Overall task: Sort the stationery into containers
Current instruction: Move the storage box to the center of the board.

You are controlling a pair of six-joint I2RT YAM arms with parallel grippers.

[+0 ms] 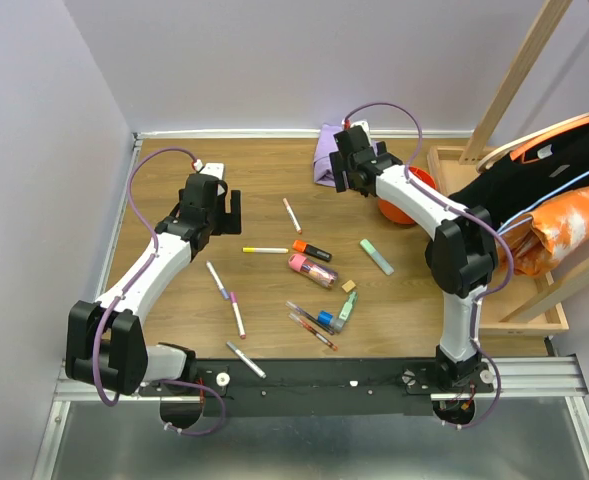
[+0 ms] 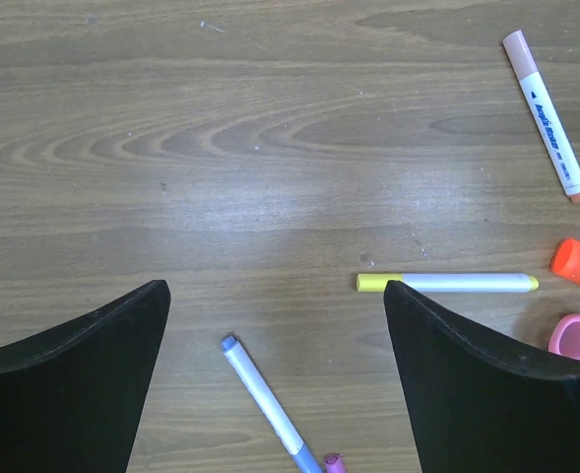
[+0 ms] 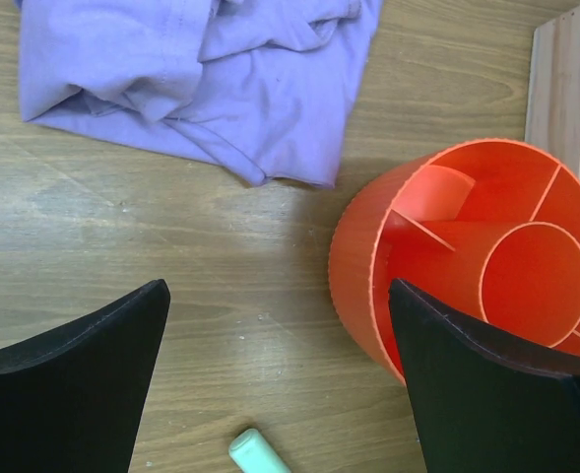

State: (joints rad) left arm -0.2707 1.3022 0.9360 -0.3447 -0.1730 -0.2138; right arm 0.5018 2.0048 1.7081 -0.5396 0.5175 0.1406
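Orange cup [image 1: 394,212] stands partly hidden under the right arm. The stationery [image 1: 266,249] lies scattered on the table left of the cup. The left gripper [image 1: 228,206] hangs well left of the cup, and the right gripper [image 1: 345,181] is just left of it.

Left wrist: the fingers are spread and hold nothing, with a yellow-capped pen [image 2: 447,283] and a blue-capped pen [image 2: 268,404] on the wood below.

Right wrist: the fingers are parted and empty. One is over the cup's rim, a cloth [image 3: 191,79] lies beyond the cup, and a mint highlighter [image 3: 260,453] is near it.
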